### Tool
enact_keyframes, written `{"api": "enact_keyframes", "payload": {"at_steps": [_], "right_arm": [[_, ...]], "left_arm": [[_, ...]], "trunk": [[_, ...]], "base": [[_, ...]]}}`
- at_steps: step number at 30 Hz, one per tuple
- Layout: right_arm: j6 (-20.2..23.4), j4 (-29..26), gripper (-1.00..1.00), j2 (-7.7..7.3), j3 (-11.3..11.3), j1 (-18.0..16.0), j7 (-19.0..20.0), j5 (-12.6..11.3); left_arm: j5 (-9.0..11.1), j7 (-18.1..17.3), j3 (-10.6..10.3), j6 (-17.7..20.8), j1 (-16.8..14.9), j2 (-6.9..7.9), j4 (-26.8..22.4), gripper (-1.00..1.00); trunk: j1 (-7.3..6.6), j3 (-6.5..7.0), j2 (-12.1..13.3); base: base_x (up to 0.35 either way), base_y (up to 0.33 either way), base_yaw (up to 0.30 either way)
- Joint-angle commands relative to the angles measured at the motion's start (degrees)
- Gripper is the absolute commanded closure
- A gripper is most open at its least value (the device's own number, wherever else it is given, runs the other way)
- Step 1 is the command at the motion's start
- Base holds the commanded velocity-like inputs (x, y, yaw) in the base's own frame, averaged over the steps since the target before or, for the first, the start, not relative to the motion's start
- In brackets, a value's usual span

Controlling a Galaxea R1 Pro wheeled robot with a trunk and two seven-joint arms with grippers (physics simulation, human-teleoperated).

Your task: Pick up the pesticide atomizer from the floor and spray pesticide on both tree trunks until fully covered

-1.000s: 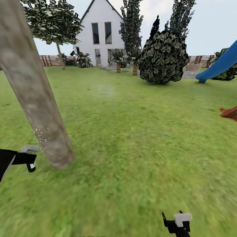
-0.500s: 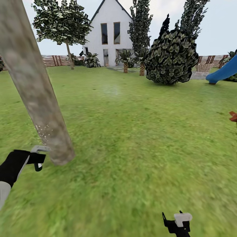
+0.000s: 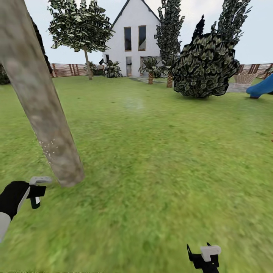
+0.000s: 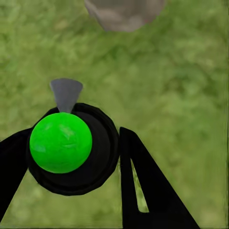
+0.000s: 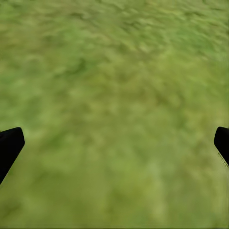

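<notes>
I'm looking across the garden: a wide lawn (image 3: 159, 159) running back to a slatted fence (image 3: 68, 69) and a white house (image 3: 134, 41), with a big dark bush (image 3: 206, 66) right of centre and a blue slide (image 3: 261, 86) at the right edge. Over the last second the whole picture has slid rightward, so my head or base has turned left. That brings the far tree (image 3: 80, 28) further in from the left and pushes the slide almost out.

At the far left, the near tree trunk (image 3: 41, 106) leans across the head view, with a patch of pale specks (image 3: 50, 147) low on it, which I take for spray already landed. Just beside its foot, the left claw (image 3: 35, 191) holds the pesticide atomizer (image 4: 71, 148). In the left wrist view the black fingers (image 4: 143, 186) pinch its dark body, the green cap faces the camera and the grey nozzle (image 4: 66, 93) points toward the trunk base. This arm has dropped and pulled back a little from half a second ago.

Low on the right, the right claw (image 3: 204, 258) hangs over bare grass, its fingers spread wide and empty in the right wrist view.

My reading: coverage is only a small patch, so this trunk needs much more spraying before I head for the second tree.
</notes>
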Motion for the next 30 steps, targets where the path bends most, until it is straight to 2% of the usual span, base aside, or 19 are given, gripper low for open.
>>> {"api": "enact_keyframes", "payload": {"at_steps": [1, 4, 7, 9, 16, 18, 20, 22, 24, 26, 27, 28, 30], "right_arm": [[-0.22, 0.06, -1.0, 0.01, -0.45, -0.04, -0.04, 0.6], [-0.22, 0.06, -1.0, 0.01, -0.45, -0.04, -0.04, 0.6], [-0.22, 0.06, -1.0, 0.01, -0.45, -0.04, -0.04, 0.6], [-0.22, 0.06, -1.0, 0.01, -0.45, -0.04, -0.04, 0.6], [-0.22, 0.06, -1.0, 0.01, -0.45, -0.04, -0.04, 0.6], [-0.22, 0.06, -1.0, 0.01, -0.45, -0.04, -0.04, 0.6], [-0.22, 0.06, -1.0, 0.01, -0.45, -0.04, -0.04, 0.6], [-0.22, 0.06, -1.0, 0.01, -0.45, -0.04, -0.04, 0.6], [-0.22, 0.05, -1.0, 0.01, -0.45, -0.04, -0.04, 0.6], [-0.22, 0.06, -1.0, 0.01, -0.45, -0.04, -0.04, 0.6], [-0.22, 0.06, -1.0, 0.01, -0.45, -0.04, -0.04, 0.6], [-0.22, 0.05, -1.0, 0.01, -0.45, -0.04, -0.04, 0.6], [-0.22, 0.06, -1.0, 0.01, -0.45, -0.04, -0.04, 0.6]], "left_arm": [[-0.48, -0.26, 1.09, -1.21, -0.04, -0.08, 1.17, 1.0], [-0.5, 0.1, 1.74, -3.46, -0.03, -0.38, 3.96, 1.0], [-0.8, 3.59, 1.79, -3.97, -0.01, -2.31, 4.46, 1.0], [-0.79, 5.91, 1.79, -5.75, 0.0, -2.98, 4.51, 1.0], [-0.83, 6.92, 2.54, -7.55, 0.08, -2.48, 4.57, 1.0], [-0.83, 8.17, 2.68, -10.78, 1.56, -2.42, 4.53, 1.0], [-0.38, 12.48, 2.81, -17.98, 4.42, -2.52, 5.1, 1.0], [-0.06, 13.71, 2.89, -19.88, 5.14, -3.55, 8.99, 1.0], [0.2, 14.09, 3.07, -20.16, 5.29, -4.75, 10.6, 1.0], [0.28, 13.99, 3.42, -19.86, 5.29, -4.58, 10.77, 1.0], [0.38, 13.87, 4.49, -18.83, 5.19, -4.1, 10.81, 1.0], [0.55, 13.31, 5.7, -15.76, 4.89, -2.66, 10.7, 1.0], [0.57, 10.66, 6.32, -11.47, 4.55, -0.73, 10.42, 1.0]], "trunk": [[0.0, -0.05, -0.02], [0.0, -0.05, -0.02], [0.0, -0.05, -0.02], [0.0, -0.05, -0.02], [0.0, -0.05, -0.02], [0.0, -0.05, -0.02], [0.0, -0.05, -0.02], [0.0, -0.05, -0.02], [0.0, -0.05, -0.02], [0.0, -0.05, -0.02], [0.0, -0.05, -0.02], [0.0, -0.05, -0.02], [0.0, -0.05, -0.02]], "base": [[0.122, -0.262, 0.084], [0.196, -0.215, 0.025], [0.251, -0.174, 0.002], [0.259, -0.169, 0.0], [0.187, -0.076, 0.0], [0.014, -0.004, 0.0], [0.004, -0.001, 0.0], [0.001, 0.0, 0.0], [0.0, 0.0, 0.0], [0.0, 0.0, 0.0], [0.0, 0.0, 0.0], [0.0, 0.0, 0.0], [0.0, 0.0, 0.0]]}}
